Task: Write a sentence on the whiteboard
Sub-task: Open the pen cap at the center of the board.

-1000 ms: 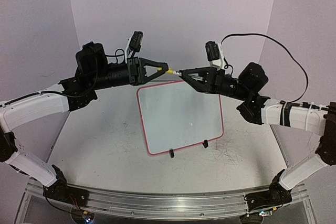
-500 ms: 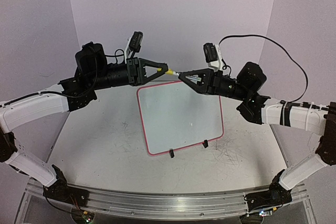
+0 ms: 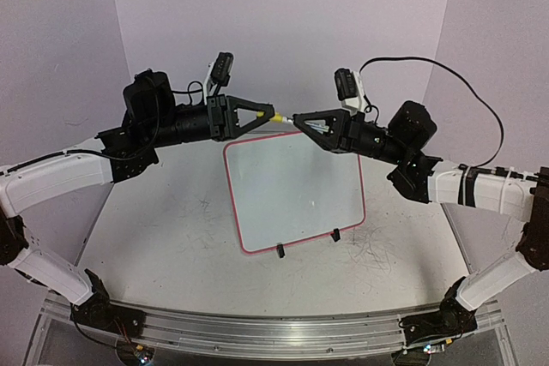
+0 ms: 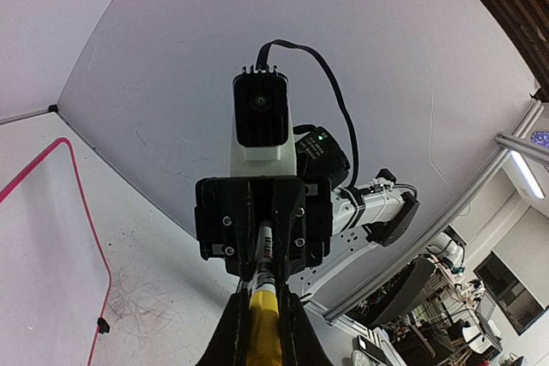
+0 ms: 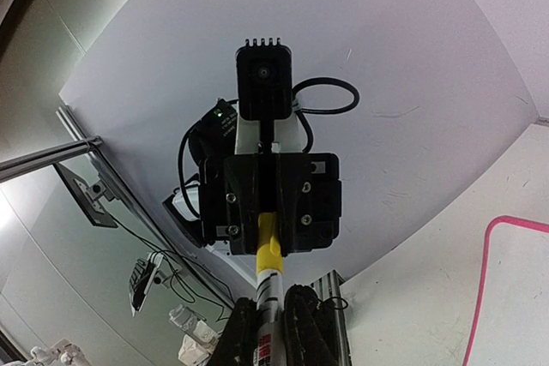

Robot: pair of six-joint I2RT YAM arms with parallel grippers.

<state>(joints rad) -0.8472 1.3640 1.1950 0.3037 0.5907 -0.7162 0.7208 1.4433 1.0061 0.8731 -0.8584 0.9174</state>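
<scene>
Hovering by the far whiteboard [image 3: 292, 186] edge, left gripper [image 3: 273, 114] pinches the marker [image 3: 285, 117] by its yellow end, right gripper [image 3: 298, 119] by its barrel.

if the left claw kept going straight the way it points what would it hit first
Most likely the right claw. The left claw points straight at it, nearly tip to tip, and both are shut on the same marker, which bridges the small gap between them.
</scene>
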